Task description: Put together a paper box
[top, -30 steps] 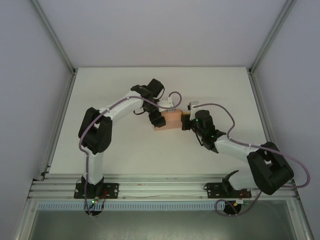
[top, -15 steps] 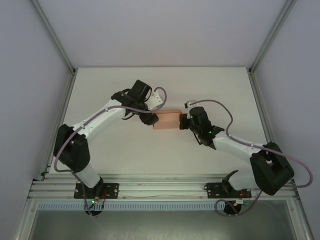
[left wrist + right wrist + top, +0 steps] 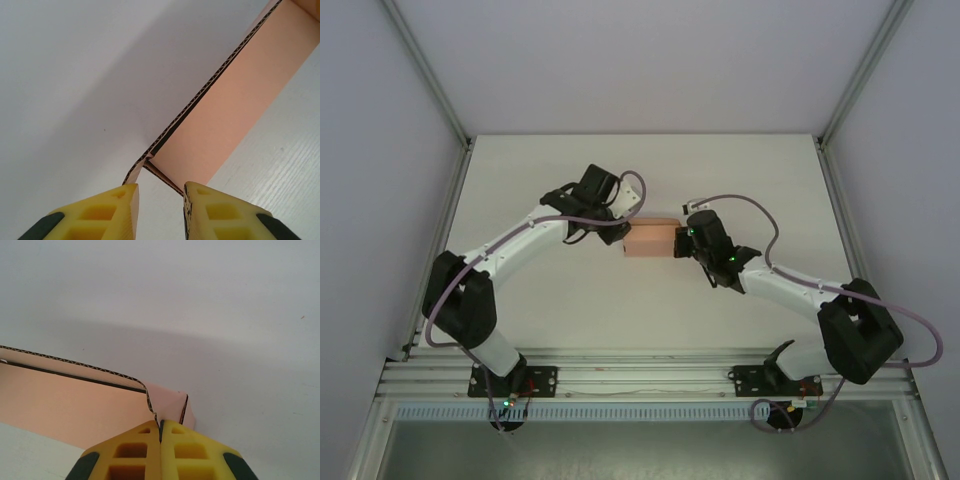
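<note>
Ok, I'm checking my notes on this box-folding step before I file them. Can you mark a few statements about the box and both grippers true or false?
1. The paper box lies between the left gripper at its left end and the right gripper at its right end. True.
2. The right gripper stands wide open. False: its fingers are pressed together on an edge of the card.
3. The left gripper is squeezed fully shut. False: a gap shows between its fingers, with the box's corner just ahead.
4. The box's cut edge shows corrugation. True.
5. The box sits at the near edge by the arm bases. False: it is around the middle of the table.
</note>
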### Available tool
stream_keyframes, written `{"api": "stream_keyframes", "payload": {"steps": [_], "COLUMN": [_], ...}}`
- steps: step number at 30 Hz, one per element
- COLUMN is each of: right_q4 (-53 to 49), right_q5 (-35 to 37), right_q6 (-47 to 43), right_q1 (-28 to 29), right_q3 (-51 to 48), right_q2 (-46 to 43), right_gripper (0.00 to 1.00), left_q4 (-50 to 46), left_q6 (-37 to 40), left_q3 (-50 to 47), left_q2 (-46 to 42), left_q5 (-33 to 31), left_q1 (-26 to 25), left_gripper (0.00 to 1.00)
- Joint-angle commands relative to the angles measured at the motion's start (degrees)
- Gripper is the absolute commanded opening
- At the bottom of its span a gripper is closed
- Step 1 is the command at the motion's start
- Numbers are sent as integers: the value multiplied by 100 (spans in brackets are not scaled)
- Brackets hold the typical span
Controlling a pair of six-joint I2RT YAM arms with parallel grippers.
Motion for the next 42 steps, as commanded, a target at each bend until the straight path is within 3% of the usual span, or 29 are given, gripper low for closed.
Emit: {"api": "stream_keyframes", "payload": {"steps": [1,9,13,16,19,25,32,34,38,42], "right_q4": [-946,-1014,-975,-1024,-1082,-1184,-1209,-1231,-1283,-1301], "right_q5": [-63,-70,-159,-172,-176,-141,-159,-141,-146,-148], "right_q6": [120,103,87,77,81,119,117,128,120,139], "right_q1": [52,52,52,52,58,53,54,52,58,65], "right_q3": [-183,-185,-199,-177,-132,-80,-45,-38,6,10], "right_q2": [125,115,111,147,169,185,207,225,274,274], "right_gripper": [0,0,0,0,0,0,0,0,0,0], "left_q4": [38,-49,-183,-566,-913,-1211,-1378,-1403,-1294,-1056], "left_q6": [-143,-99,263,572,1205,1551,1610,1586,1479,1069], "left_q3": [158,278,291,561,734,1137,1472,1554,1596,1491], "left_q2": [187,37,-180,-16,199,547,973,1073,1116,1012], "left_q5": [-116,-365,-195,268,612,1009,879,937,1105,1121], "left_q1": [39,73,352,601,605,614,618,596,605,568], "left_gripper": [28,28,35,39,40,41,40,36,15,1]}}
